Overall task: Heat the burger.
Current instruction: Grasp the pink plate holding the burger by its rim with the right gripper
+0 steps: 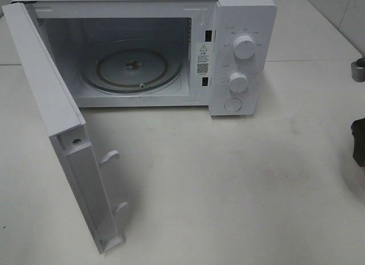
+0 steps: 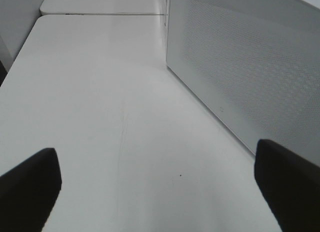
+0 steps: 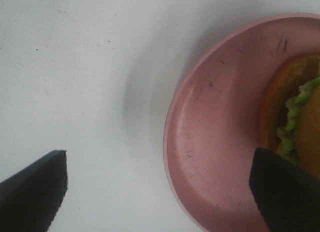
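The microwave [image 1: 142, 37] stands at twelve o'clock on the tabletop [image 1: 228, 185], its door [image 1: 48, 82] swung out toward eight o'clock, showing the glass turntable [image 1: 134, 68]. The burger [image 3: 300, 112] lies on the pink plate [image 3: 210, 142], visible only from the right wrist, below the right pincer [image 3: 159, 192], whose jaws gape wide, gripping nothing. The left pincer [image 2: 159, 187] gapes likewise beside a white dotted panel [image 2: 240, 67].

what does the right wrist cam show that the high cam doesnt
Only the right wrist view shows the burger, sitting on a pink plate. Only the exterior high view shows the microwave, its door swung open, the glass turntable with nothing on it, and the knobs. Both show the white table.
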Controlling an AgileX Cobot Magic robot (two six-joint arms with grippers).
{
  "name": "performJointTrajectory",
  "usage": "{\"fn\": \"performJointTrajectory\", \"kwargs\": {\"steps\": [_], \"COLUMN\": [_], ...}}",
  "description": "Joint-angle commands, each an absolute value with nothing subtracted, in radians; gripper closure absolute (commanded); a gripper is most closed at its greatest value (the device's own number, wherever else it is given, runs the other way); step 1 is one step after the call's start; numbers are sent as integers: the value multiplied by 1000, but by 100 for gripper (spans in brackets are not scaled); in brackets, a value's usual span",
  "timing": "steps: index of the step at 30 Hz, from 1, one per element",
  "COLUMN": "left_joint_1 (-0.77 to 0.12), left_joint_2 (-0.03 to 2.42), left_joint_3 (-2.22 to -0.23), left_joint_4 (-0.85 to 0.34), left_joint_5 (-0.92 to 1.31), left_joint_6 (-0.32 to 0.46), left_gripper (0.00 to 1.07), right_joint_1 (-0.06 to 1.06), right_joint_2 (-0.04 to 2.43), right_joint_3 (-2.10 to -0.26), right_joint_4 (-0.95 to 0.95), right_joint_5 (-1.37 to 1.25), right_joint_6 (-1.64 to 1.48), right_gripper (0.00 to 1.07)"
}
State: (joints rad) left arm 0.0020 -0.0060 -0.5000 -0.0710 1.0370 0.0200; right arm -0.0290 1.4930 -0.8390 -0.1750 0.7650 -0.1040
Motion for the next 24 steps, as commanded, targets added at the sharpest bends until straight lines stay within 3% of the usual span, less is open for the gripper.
{"fn": "performJointTrajectory", "kwargs": {"steps": [1, 24], "left_joint_1": [-1, -1], "left_joint_2": [-29, -29], "left_joint_3": [-496, -496], "left_joint_4": [-72, -72], "left_joint_5": [1027, 1027], "left_joint_6": [17, 17], "left_gripper": [9, 9], "right_joint_1": [-34, -133], "right_joint_2": [1535, 1677], "right_joint_3": [-843, -826], "right_joint_4": [-188, -233], "right_joint_5": [743, 626], "right_joint_6": [-106, -46], "right_gripper": [13, 18]}}
